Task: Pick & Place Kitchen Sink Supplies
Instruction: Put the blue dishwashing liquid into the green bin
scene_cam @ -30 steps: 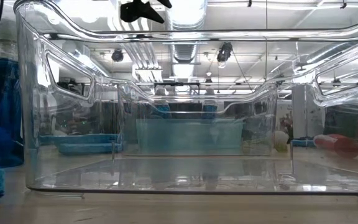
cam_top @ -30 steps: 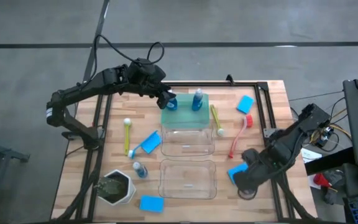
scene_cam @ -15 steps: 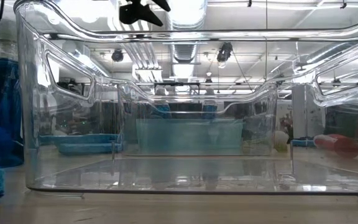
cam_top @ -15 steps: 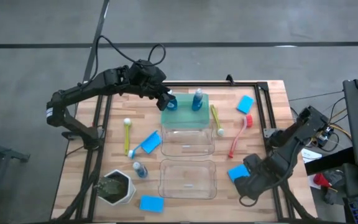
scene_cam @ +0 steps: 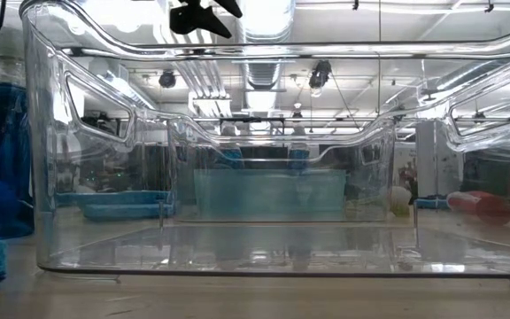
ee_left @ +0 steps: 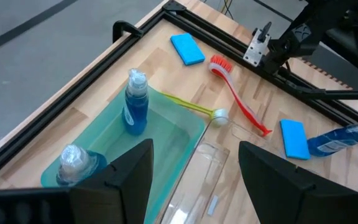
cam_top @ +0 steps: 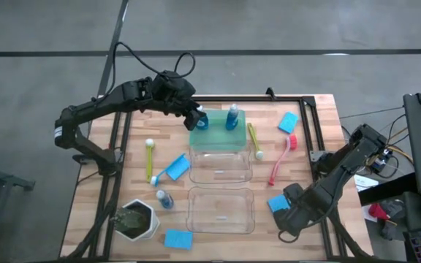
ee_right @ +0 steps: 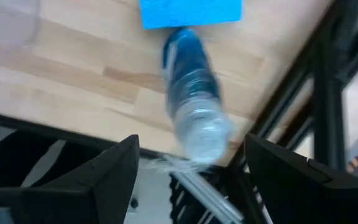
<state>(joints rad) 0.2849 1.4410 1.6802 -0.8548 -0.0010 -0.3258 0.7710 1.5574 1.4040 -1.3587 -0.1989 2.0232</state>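
The right gripper (cam_top: 289,219) hangs low at the table's near right corner with its two fingers spread wide and nothing between them; a clear bottle of blue liquid (ee_right: 192,93) stands upright on the wood straight ahead of those fingers, cap up toward them, and a blue sponge (ee_right: 190,11) lies just beyond the bottle's base, touching it or nearly so. The left gripper (cam_top: 196,117) is up at the far side of the table, poised over one end of the green tray (ee_left: 166,134), and its fingers also stand apart with nothing gripped. Below and ahead of it, two more bottles stand upright in that tray: one (ee_left: 74,165) close under its fingers, the other (ee_left: 135,102) farther along. Past the tray from this gripper lie a yellow-green brush (ee_left: 188,107), a red brush (ee_left: 238,96) and another blue sponge (ee_left: 187,48). Nearer the front, two clear plastic bins (cam_top: 221,166) sit in line with the tray. Off to the left arm's side of the bins are a second yellow-green brush (cam_top: 150,159), a sponge with a blue brush (cam_top: 172,169), a small upright bottle (cam_top: 164,198), a white hexagonal pot of greenery (cam_top: 137,220) and one more sponge (cam_top: 177,239).
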